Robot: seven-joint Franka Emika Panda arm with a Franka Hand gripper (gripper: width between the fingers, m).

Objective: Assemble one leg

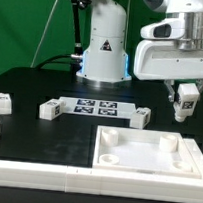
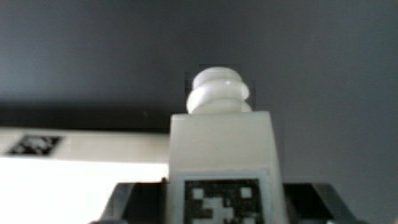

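Note:
My gripper [image 1: 183,103] is shut on a leg [image 1: 186,98], a chunky white block with a black-and-white tag, held in the air above the far right corner of the large white square tray-like piece [image 1: 149,164]. In the wrist view the held leg [image 2: 226,150] stands between my dark fingers [image 2: 134,203], its rounded peg end pointing away and its tag facing the camera. Three other legs lie on the black table: one at the exterior view's left [image 1: 3,102], one left of the marker board [image 1: 53,109], one right of it [image 1: 140,116].
The marker board [image 1: 96,108] lies flat at mid table; the white tray-like piece also shows in the wrist view [image 2: 71,148]. A white rail [image 1: 33,169] runs along the front edge. The robot base [image 1: 102,49] stands at the back.

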